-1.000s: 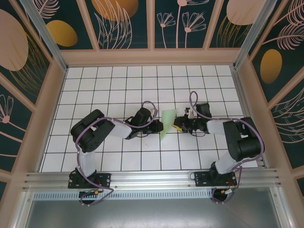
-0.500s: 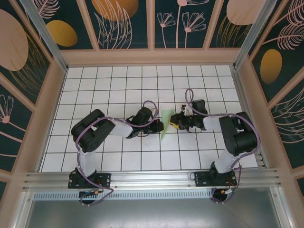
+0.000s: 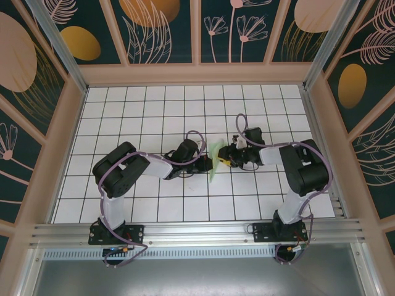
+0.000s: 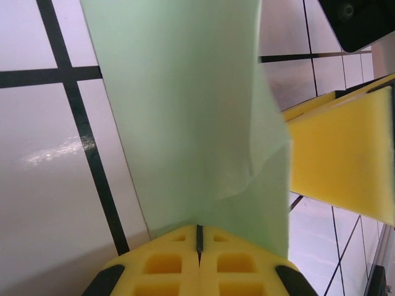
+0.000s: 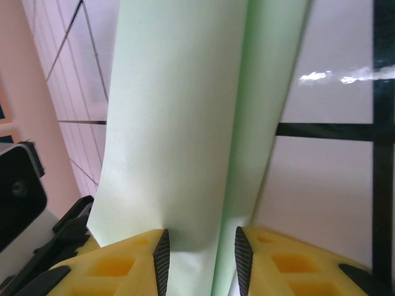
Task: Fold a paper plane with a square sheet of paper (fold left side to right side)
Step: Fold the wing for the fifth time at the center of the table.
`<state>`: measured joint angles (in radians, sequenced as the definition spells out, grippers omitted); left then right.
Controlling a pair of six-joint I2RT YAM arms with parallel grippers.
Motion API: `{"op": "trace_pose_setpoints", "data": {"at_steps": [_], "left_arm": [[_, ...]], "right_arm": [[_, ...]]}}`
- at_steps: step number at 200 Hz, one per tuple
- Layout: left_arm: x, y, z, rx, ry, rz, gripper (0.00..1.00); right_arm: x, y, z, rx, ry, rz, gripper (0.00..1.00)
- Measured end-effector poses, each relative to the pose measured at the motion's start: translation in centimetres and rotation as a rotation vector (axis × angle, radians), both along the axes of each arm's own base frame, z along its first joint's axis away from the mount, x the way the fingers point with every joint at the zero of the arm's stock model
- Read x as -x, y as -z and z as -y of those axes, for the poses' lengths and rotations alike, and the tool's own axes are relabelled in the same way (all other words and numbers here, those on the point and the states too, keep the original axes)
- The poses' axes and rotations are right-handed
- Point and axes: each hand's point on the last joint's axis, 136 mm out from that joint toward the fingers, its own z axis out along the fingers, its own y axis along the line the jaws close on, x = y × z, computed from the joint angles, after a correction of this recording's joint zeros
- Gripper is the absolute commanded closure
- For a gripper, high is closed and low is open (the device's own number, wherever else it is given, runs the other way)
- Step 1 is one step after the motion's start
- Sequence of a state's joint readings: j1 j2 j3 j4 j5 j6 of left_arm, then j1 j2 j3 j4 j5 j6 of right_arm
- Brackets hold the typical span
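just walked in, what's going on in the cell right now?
Both arms meet at the middle of the gridded table over the pale green sheet of paper, which is partly folded and sits between the two grippers. The left gripper is shut on one edge of it. The right gripper has the paper between its fingers, but they stand apart rather than clamped. No finished plane yet.

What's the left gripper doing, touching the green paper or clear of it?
Touching. In the left wrist view the left gripper has its jaws shut on the green paper, which runs out from the seam between them.
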<state>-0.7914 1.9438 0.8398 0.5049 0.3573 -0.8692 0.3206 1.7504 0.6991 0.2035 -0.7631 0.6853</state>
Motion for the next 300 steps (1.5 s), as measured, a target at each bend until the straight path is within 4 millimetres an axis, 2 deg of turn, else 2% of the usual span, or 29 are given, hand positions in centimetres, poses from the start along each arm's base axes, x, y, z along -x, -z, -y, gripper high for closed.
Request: {"op": "trace_pose_setpoints", "data": {"at_steps": [165,261,300], "left_arm": [[-0.26,-0.04,-0.83,-0.036,-0.031,0.024,0.98],[-0.4,0.01,-0.66,-0.039,-0.028,0.024,1.0],[-0.54,-0.03,-0.52,-0.04,-0.025,0.029,1.0]], "right_arm": [[0.04,0.3,-0.13,0.033,-0.033,-0.024,0.62],[0.11,0.06,-0.37,0.043,-0.049,0.001,0.62],[0.15,-0.09,-0.87,0.052,-0.065,0.015,0.56]]}}
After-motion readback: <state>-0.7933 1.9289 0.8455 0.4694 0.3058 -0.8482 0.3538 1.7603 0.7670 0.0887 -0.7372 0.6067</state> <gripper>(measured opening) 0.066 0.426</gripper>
